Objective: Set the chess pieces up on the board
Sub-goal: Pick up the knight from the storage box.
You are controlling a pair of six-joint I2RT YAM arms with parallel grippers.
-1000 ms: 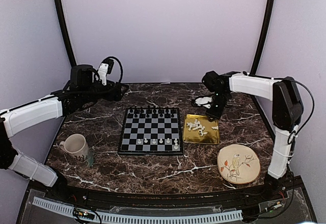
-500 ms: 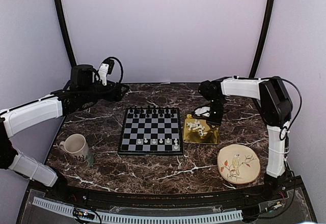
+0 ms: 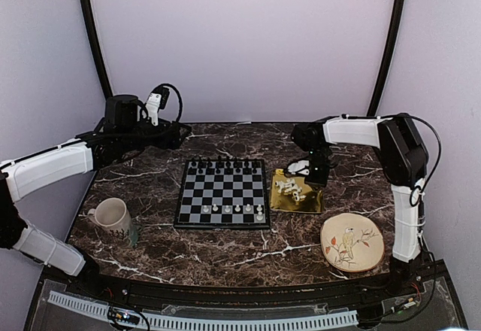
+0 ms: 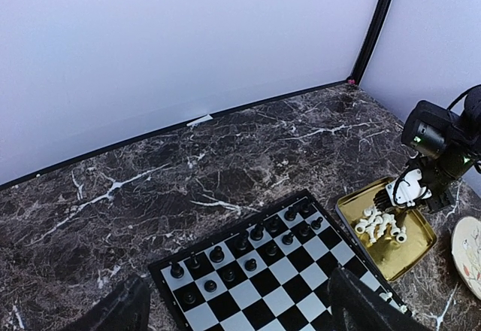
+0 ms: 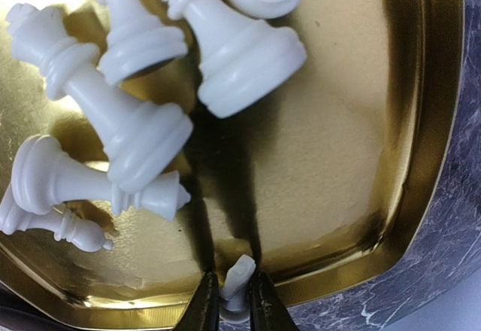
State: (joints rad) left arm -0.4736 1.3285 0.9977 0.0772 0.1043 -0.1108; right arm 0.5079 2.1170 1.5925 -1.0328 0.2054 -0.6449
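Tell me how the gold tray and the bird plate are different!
The gold tray is square and shiny; the bird plate is round and cream. The tray holds white chess pieces lying tumbled; the plate holds none. Both sit on the marble table, right of the board.

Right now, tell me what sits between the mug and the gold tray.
The chessboard lies between the mug and the gold tray, as the top view shows.
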